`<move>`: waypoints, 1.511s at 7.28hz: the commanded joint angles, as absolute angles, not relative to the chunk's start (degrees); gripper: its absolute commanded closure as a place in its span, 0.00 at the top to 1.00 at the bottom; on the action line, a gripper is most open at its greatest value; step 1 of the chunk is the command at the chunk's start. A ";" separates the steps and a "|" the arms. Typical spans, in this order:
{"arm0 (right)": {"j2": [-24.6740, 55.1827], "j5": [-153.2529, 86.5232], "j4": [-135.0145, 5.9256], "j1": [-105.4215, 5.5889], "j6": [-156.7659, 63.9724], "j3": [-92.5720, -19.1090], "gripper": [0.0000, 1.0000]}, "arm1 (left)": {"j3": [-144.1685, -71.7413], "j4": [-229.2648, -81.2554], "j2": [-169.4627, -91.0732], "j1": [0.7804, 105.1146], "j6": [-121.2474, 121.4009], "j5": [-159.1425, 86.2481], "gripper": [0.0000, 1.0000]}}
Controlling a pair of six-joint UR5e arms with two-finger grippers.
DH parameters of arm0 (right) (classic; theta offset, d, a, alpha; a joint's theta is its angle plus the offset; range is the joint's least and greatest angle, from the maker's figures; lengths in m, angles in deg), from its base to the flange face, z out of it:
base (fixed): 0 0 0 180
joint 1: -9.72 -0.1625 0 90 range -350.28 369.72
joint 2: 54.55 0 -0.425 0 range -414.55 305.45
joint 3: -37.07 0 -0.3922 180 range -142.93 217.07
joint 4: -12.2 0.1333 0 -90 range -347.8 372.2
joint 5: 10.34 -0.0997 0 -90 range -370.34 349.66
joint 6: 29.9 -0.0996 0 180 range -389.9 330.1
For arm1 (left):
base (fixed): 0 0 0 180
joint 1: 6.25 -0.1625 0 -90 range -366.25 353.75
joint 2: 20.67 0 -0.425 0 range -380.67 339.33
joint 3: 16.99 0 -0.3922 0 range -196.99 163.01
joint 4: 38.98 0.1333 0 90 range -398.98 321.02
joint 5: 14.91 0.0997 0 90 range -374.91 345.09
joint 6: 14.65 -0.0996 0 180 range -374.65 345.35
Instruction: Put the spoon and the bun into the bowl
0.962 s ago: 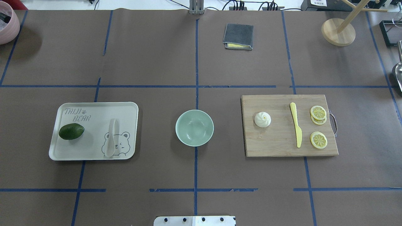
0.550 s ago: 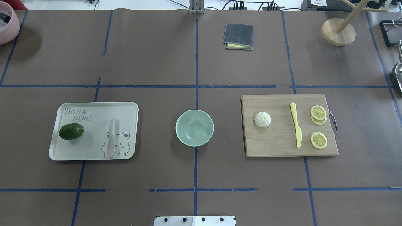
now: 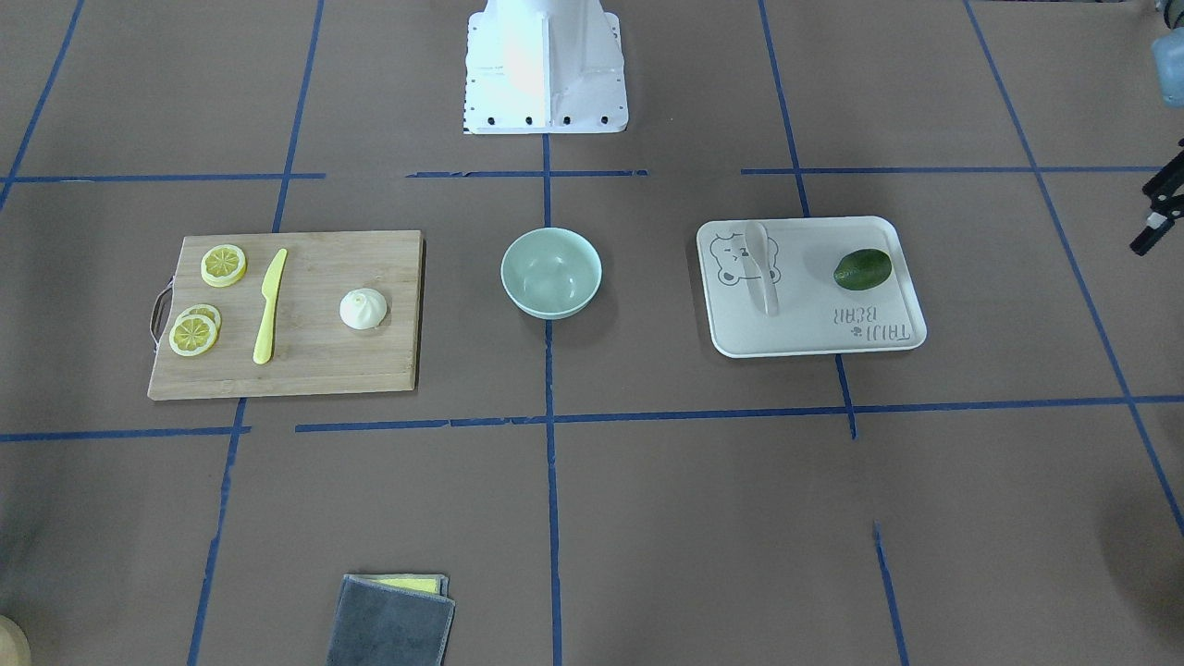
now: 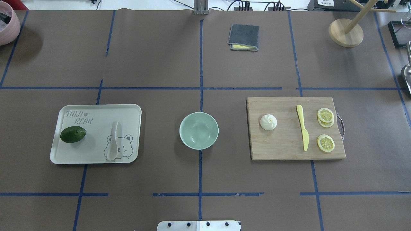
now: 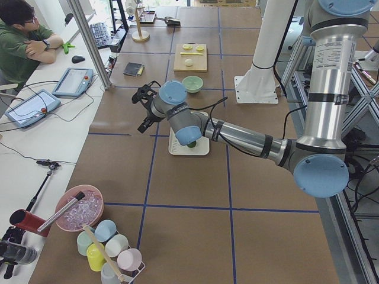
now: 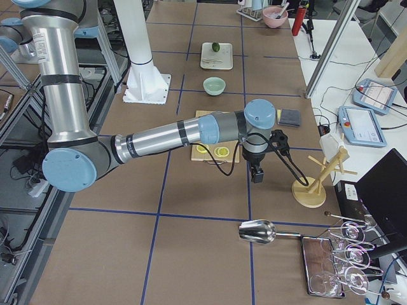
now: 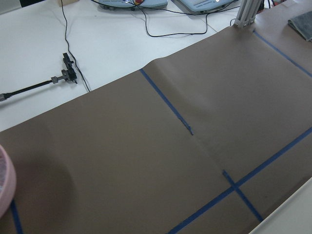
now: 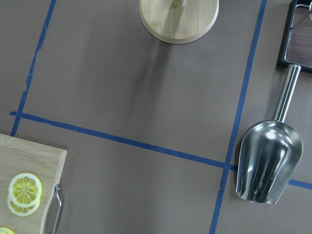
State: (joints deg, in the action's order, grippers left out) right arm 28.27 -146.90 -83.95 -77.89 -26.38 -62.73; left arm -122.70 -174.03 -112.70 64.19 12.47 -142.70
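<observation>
The pale spoon (image 4: 113, 141) lies on the white bear tray (image 4: 96, 112) at the left, also seen in the front view (image 3: 760, 266). The white pleated bun (image 4: 268, 122) sits on the wooden cutting board (image 4: 282, 149) at the right. The mint-green bowl (image 4: 199, 130) stands empty in the middle between them. Neither arm shows in the overhead view. My left gripper (image 5: 144, 106) hovers beyond the tray's outer side, far from the spoon. My right gripper (image 6: 257, 173) hovers past the board's outer end, far from the bun. I cannot tell whether either is open or shut.
A dark green fruit (image 4: 73, 134) lies on the tray. A yellow knife (image 4: 303, 131) and lemon slices (image 4: 325, 115) lie on the board. A grey cloth (image 4: 243, 37), wooden stand (image 4: 345, 32), metal scoop (image 8: 265, 161) and pink bowl (image 4: 8, 25) sit at the table's far edges.
</observation>
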 commanded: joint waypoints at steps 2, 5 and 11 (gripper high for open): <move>28.76 -147.10 -83.95 -77.91 -26.38 -62.78 1.00 | -125.62 -171.45 -112.34 42.42 32.55 -125.95 1.00; 29.38 -147.10 -83.95 -77.91 -26.38 -62.86 1.00 | -125.27 -155.76 -118.56 26.57 47.80 -111.19 0.98; 30.44 -147.19 -83.95 -78.00 -26.47 -63.74 1.00 | -120.87 -154.64 -121.57 22.49 56.36 -108.52 0.67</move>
State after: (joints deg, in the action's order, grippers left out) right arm 30.37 -147.18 -83.95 -78.00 -26.46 -63.71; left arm -120.94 -154.66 -121.51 22.54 56.22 -108.45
